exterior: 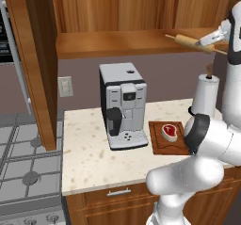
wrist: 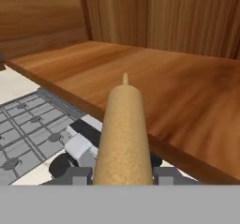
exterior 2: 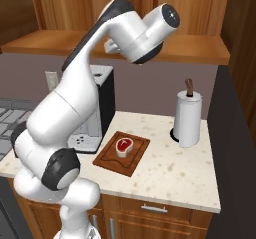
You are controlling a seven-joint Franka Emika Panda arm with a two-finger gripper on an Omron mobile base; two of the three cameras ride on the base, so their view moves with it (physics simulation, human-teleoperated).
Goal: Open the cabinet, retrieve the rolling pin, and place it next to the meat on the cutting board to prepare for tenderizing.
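The cabinet (exterior: 117, 7) stands open, its door (exterior: 41, 54) swung out to the left and its wooden shelf (exterior: 127, 43) bare. My gripper (exterior: 210, 40) is shut on the tan rolling pin (exterior: 187, 41), holding it in the air at the shelf's right front edge. In the hand view the rolling pin (wrist: 124, 129) runs straight away from the camera between the fingertips (wrist: 77, 175), over the shelf's (wrist: 187, 101) front edge. Down on the counter lies the dark cutting board (exterior: 167, 139) (exterior 2: 122, 154) with the small red meat (exterior: 169, 131) (exterior 2: 123, 146) on it.
A grey coffee machine (exterior: 123, 104) stands just left of the board. A paper towel roll (exterior: 205, 94) (exterior 2: 188, 117) stands behind it to the right. The stove (exterior: 23, 163) lies at the left, and a dark side wall (exterior 2: 235, 133) closes the counter's right end.
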